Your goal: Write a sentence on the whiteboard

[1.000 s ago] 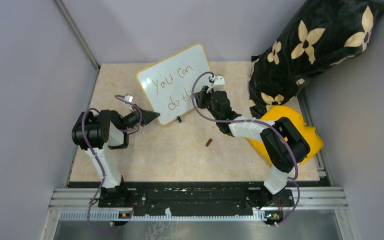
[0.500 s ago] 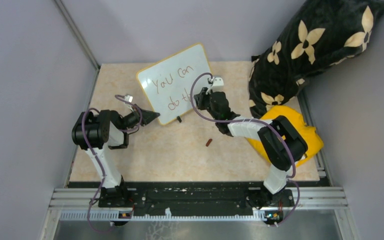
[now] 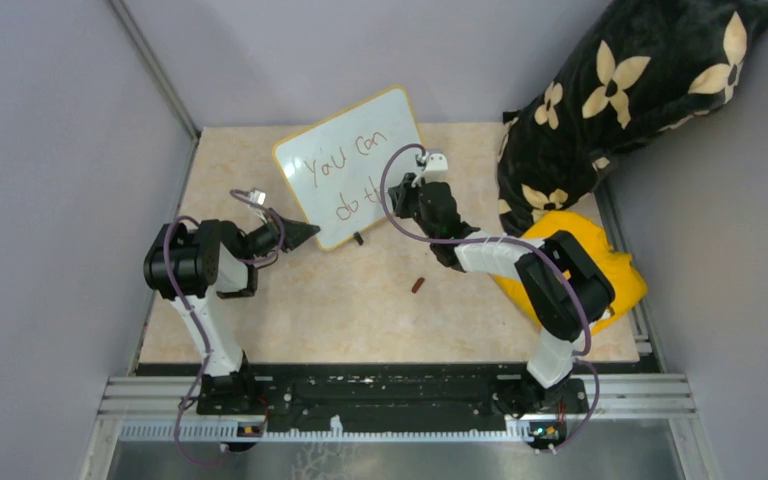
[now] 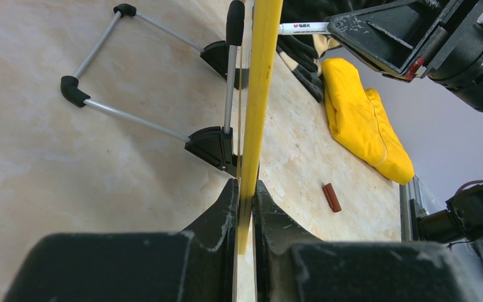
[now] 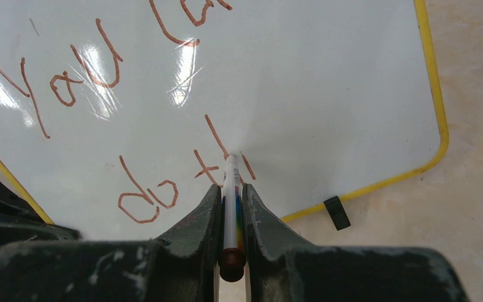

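At the left of the beige marbled tabletop [image 3: 260, 320], the left gripper [image 3: 305, 234] is pinched almost shut on the thin yellow frame, at the lower left corner of the small white rectangular whiteboard [image 3: 370, 125]. The board stands tilted on its thin metal wire stand [image 4: 144, 123] in the far middle of the table. Across its face the reddish-brown handwritten sentence [image 5: 94, 69] reads "You can" on the top line and "do t" below. Beside the "t" are a tall stroke and a short one, apparently an unfinished "h". There the right gripper [image 5: 229, 189] is closed snugly on a slim white marker pen [image 5: 229, 214], whose tip touches the board at that letter. The writing looks well past halfway, with only the rest of the last word left. A small reddish-brown cap [image 3: 418, 285] lies on the table nearer the arms.
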`<state>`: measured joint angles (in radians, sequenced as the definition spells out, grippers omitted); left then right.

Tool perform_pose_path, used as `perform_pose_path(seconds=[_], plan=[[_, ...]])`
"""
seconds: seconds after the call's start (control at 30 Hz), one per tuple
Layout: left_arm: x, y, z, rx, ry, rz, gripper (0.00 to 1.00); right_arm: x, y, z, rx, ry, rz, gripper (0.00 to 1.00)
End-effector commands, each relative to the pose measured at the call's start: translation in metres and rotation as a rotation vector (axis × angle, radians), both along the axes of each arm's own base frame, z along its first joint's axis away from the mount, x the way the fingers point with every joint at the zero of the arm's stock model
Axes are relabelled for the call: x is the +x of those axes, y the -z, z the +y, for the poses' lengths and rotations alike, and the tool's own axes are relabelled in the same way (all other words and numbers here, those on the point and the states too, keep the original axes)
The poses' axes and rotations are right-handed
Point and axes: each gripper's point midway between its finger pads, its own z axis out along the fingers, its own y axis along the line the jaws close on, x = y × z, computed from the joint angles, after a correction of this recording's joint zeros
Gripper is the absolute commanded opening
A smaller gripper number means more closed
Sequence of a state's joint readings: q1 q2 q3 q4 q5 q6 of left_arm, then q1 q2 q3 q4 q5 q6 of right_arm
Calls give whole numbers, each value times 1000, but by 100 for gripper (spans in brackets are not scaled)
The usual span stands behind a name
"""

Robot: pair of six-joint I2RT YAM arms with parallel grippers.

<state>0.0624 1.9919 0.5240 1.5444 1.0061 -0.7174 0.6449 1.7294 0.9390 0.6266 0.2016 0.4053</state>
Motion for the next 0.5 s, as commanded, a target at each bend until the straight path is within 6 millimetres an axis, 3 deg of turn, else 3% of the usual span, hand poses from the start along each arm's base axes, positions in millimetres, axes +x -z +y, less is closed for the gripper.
perform_pose_path(seconds=[0.0,0.47], plan=[[-2,-4,-4,-4,30,-25,0,11,-17,-1,22,34,-35,0],[-2,-4,-4,-4,29,-25,0,10,-11,-12,7,64,-21,0]])
